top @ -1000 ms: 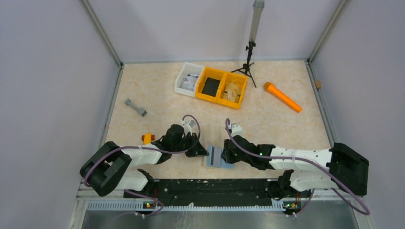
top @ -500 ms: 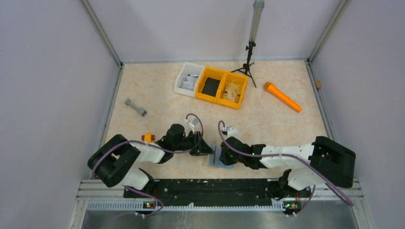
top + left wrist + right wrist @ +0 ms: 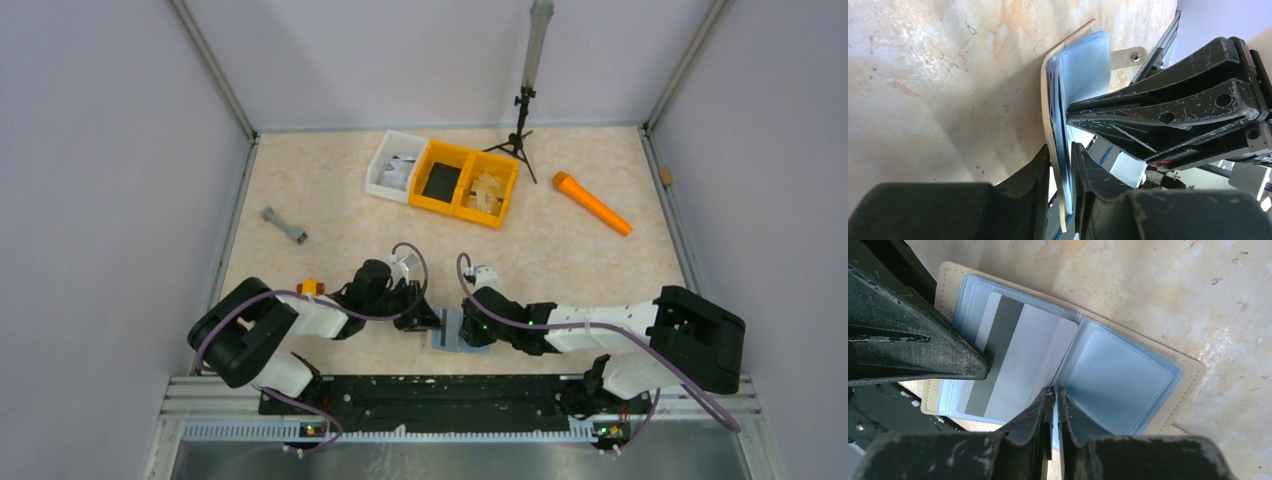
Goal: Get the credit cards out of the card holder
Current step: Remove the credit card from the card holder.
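The card holder (image 3: pixel 450 331) lies open near the table's front edge, tan outside with blue plastic sleeves (image 3: pixel 1120 375) inside. A white credit card with a grey stripe (image 3: pixel 1018 360) sits in its left sleeve. My left gripper (image 3: pixel 1062 150) is closing on the holder's edge (image 3: pixel 1083 65), with the tan cover and the sleeves between its fingers. My right gripper (image 3: pixel 1054 392) is shut at the holder's middle fold, with a thin sleeve page pinched between its fingers. In the top view the left gripper (image 3: pixel 425 318) and right gripper (image 3: pixel 468 328) meet over the holder.
Yellow bins (image 3: pixel 466 183) and a white bin (image 3: pixel 395 165) stand at the back middle beside a tripod (image 3: pixel 520 120). An orange tool (image 3: pixel 592 203) lies back right, a grey dumbbell-shaped part (image 3: pixel 284 225) at the left and a small orange piece (image 3: pixel 309 288) by the left arm.
The right gripper has shut on the card holder, and the left one is a little more open than before at its edge. The holder shifted slightly.
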Controlling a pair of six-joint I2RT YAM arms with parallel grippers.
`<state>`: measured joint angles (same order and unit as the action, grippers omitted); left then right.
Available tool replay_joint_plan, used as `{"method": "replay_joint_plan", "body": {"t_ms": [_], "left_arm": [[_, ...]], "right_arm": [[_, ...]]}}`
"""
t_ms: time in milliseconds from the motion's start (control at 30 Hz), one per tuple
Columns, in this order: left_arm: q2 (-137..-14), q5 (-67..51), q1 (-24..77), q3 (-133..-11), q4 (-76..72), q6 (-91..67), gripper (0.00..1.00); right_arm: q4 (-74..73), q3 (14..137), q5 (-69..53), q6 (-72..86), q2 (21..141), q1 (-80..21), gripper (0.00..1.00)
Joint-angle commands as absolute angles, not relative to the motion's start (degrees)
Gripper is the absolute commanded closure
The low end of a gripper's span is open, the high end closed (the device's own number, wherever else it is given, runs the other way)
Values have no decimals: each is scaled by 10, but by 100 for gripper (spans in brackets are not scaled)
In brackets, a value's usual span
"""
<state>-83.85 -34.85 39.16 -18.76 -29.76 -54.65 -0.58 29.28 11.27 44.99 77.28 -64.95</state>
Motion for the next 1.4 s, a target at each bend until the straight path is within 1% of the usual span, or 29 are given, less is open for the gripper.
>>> {"method": "replay_joint_plan", "body": {"t_ms": [0, 100, 133, 200, 267, 367, 533, 567, 667, 700, 767, 867, 1000, 1100, 1200, 1367], "left_arm": [[-849, -360, 393, -208, -315, -534, 76], [-872, -370, 395, -210, -338, -542, 76], [-878, -372, 395, -211, -342, -543, 80], [-880, -372, 395, -210, -344, -542, 91], [-871, -368, 393, -206, -345, -543, 97], [-849, -373, 388, -188, -376, -560, 99], [-830, -414, 378, -160, -497, -623, 100], [-828, -418, 377, -157, -518, -635, 100], [-818, -425, 375, -154, -544, -655, 100], [-815, -425, 375, -153, -544, -658, 100], [-799, -422, 376, -152, -544, -662, 100], [-775, -416, 375, -148, -546, -668, 100], [-751, -421, 376, -149, -548, -677, 100], [-735, -425, 376, -146, -551, -681, 100], [-717, -430, 376, -143, -554, -685, 100], [-687, -434, 376, -140, -550, -688, 100]], "right_arm": [[12, 278, 110, 447, 748, -645, 91], [11, 273, 115, 448, 737, -646, 91], [8, 272, 116, 449, 735, -645, 91], [2, 273, 121, 451, 729, -645, 91], [-21, 272, 129, 451, 716, -646, 90], [-38, 268, 140, 447, 680, -645, 90], [-68, 264, 145, 447, 598, -639, 90], [-61, 257, 134, 448, 572, -637, 88], [-20, 224, 100, 466, 480, -630, 69], [-7, 215, 86, 474, 453, -624, 64], [11, 199, 60, 489, 408, -610, 58], [30, 188, 7, 507, 390, -583, 55], [84, 175, -46, 526, 403, -575, 47], [122, 171, -75, 539, 421, -569, 46], [129, 170, -85, 546, 437, -562, 46], [153, 154, -93, 566, 428, -549, 46]]}}
